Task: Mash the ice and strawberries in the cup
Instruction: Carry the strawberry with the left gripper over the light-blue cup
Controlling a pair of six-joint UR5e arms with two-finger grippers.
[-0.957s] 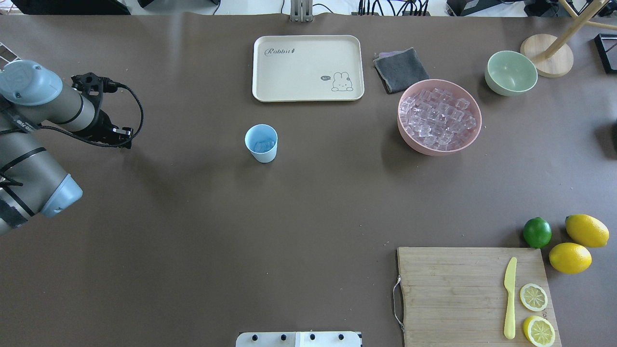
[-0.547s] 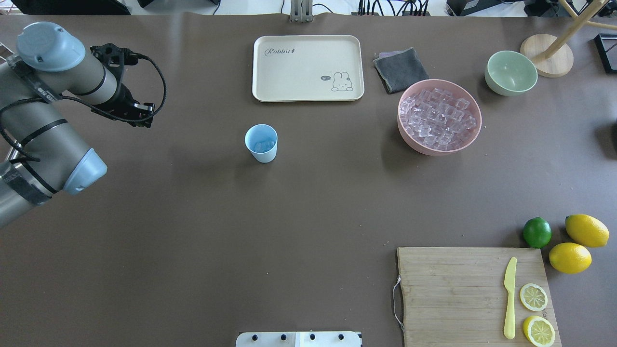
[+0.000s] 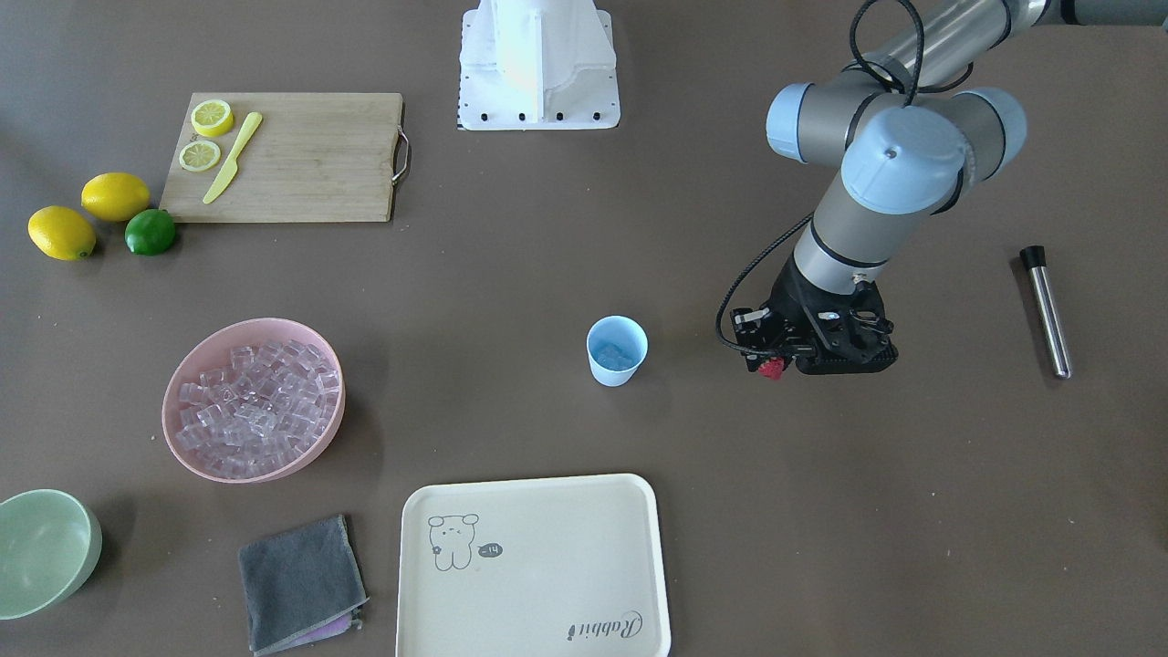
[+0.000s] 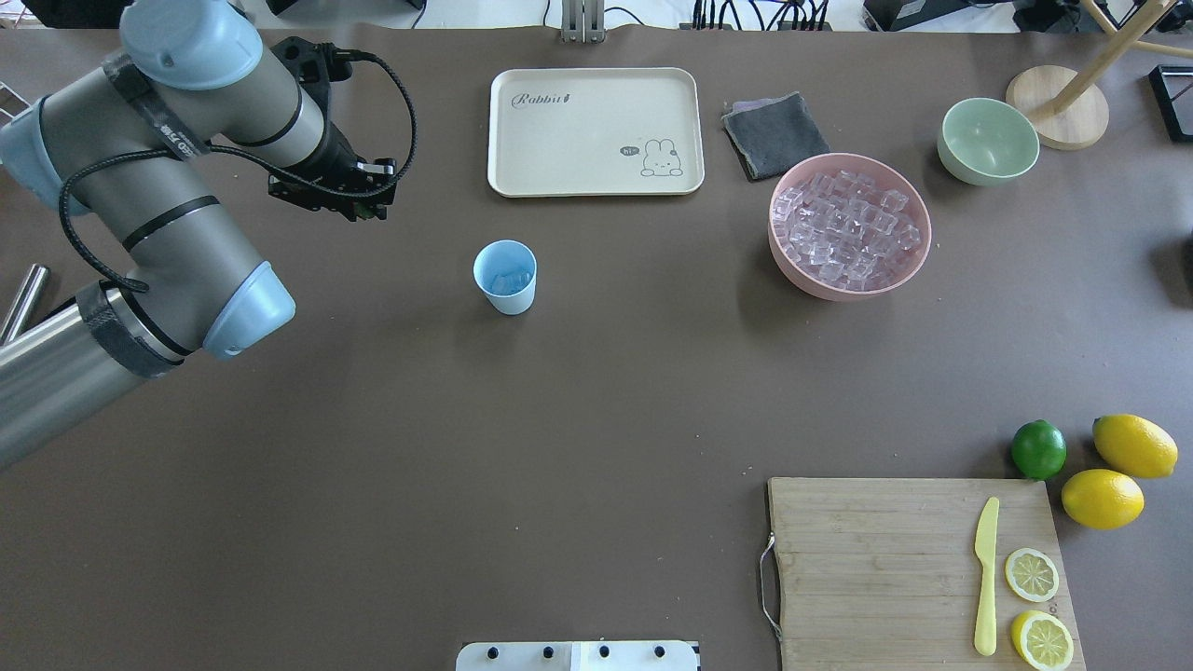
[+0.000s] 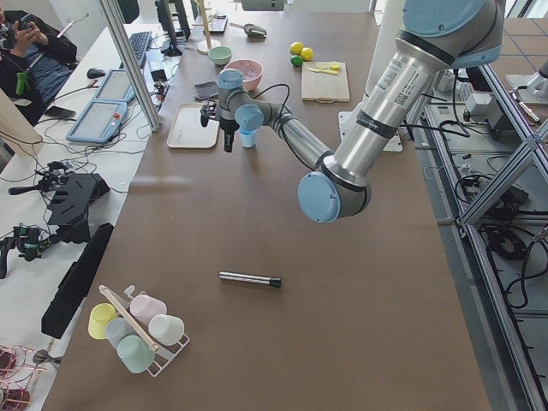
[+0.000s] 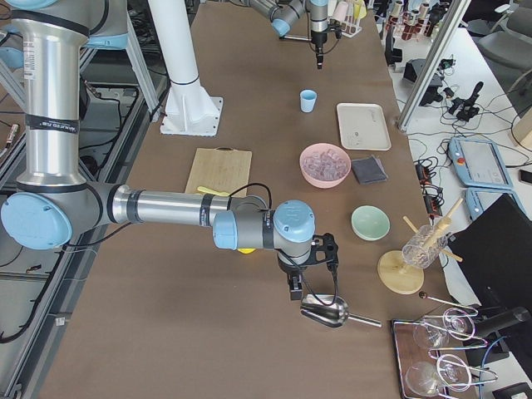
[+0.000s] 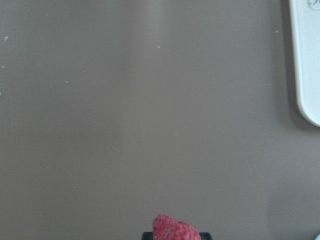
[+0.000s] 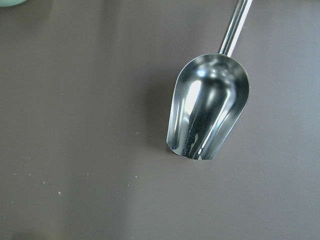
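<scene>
strawberry (image 7: 175, 231) pinched in left gripper (image 3: 777, 361), held above table well apart from cup | cup (image 4: 508, 303) upright mid-table, ice (image 3: 616, 351) inside | risk: miss on release if off-centre over small mouth, bounce off rim or ice onto table; tip-over if brought in too low | right gripper (image 6: 296, 291) over scoop (image 8: 207, 117), clenched or released: cannot tell

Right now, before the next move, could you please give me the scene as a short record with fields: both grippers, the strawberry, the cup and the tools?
left gripper: shut on the strawberry, on the robot's left of the cup, not above it
cup: upright, some ice inside, no berry
pink bowl: heaped with more ice
right gripper: over a metal scoop lying on the table; open or shut cannot be told
metal rod: lying on the table, robot's left side
</scene>
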